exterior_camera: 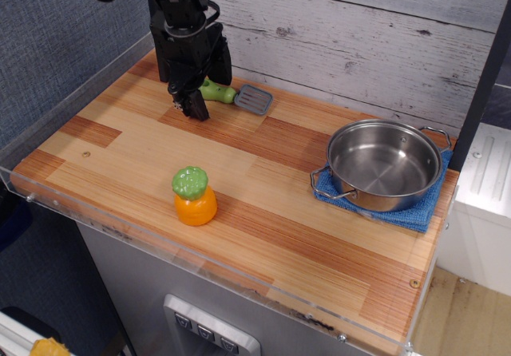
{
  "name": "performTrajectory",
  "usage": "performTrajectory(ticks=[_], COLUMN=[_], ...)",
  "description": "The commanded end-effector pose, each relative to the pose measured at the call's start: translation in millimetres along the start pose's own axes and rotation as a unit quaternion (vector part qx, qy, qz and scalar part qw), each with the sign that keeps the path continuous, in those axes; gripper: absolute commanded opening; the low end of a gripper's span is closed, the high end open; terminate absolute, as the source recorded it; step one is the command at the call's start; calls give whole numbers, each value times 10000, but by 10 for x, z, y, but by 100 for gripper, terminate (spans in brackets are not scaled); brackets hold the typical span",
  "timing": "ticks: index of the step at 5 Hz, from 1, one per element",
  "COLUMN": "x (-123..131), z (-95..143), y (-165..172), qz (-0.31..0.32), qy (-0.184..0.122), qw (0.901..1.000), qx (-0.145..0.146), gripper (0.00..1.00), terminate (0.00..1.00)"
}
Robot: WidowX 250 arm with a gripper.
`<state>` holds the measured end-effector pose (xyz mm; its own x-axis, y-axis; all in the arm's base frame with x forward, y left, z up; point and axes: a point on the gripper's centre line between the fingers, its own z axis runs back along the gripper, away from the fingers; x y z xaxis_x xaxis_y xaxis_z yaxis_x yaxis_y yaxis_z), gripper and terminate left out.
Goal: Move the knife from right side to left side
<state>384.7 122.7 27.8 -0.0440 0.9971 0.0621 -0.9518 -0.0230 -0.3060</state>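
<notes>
The knife (236,95) lies flat on the wooden table (263,204) at the back, near the wall. Its light-green handle (217,92) points left and its grey slotted head (253,99) points right. My black gripper (190,104) hangs just left of the handle's end, low over the table. Its fingers look slightly apart with nothing between them. The knife is not held.
An orange toy with a green top (194,195) stands at the front left of centre. A steel pot (383,164) sits on a blue cloth (415,212) at the right. A clear plastic rim runs along the table's front and left edges.
</notes>
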Motion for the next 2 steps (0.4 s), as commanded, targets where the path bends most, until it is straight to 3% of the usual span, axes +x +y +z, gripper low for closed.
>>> performTrajectory(ticks=[1,2], x=[114,106], z=[700,959], y=[-123,-65], qz=[14,11], qy=[-211,-253], qw=[9973,9961], qx=[-699,-851], gripper=[100,100], terminate=[0,0])
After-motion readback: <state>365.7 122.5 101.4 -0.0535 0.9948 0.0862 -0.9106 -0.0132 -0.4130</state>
